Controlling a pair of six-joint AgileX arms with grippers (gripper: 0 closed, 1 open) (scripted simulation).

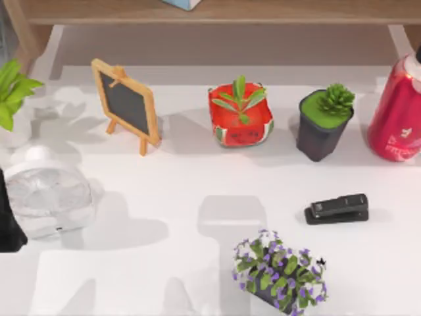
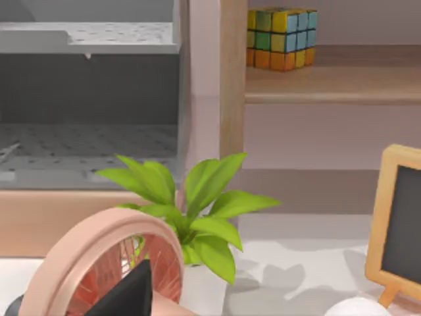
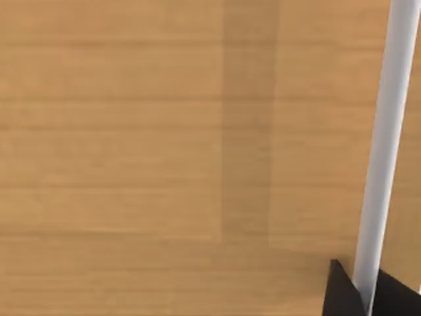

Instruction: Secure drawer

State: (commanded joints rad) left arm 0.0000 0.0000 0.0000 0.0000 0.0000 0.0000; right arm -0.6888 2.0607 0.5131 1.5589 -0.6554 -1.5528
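Observation:
The drawer's light wooden front (image 3: pixel 164 131) stands very close in the right wrist view. A white bar handle (image 3: pixel 385 131) runs across it. My right gripper (image 3: pixel 366 297) sits on this handle, with a black fingertip (image 3: pixel 341 293) pressed against each side of the bar. My left gripper (image 2: pixel 131 296) is parked at the table's left edge, its black arm (image 1: pixel 8 220) just beside a small round fan (image 1: pixel 46 191).
Along the back stand a leafy plant (image 1: pixel 12 89), a small chalkboard easel (image 1: pixel 126 105), a red watermelon-pattern pot (image 1: pixel 241 118), a dark pot with a succulent (image 1: pixel 323 122) and a red bottle (image 1: pixel 398 115). A black stapler (image 1: pixel 337 209) and a purple-flowered planter (image 1: pixel 279 270) lie nearer the front. A wooden shelf (image 2: pixel 329 82) holds a colour cube (image 2: pixel 281 38).

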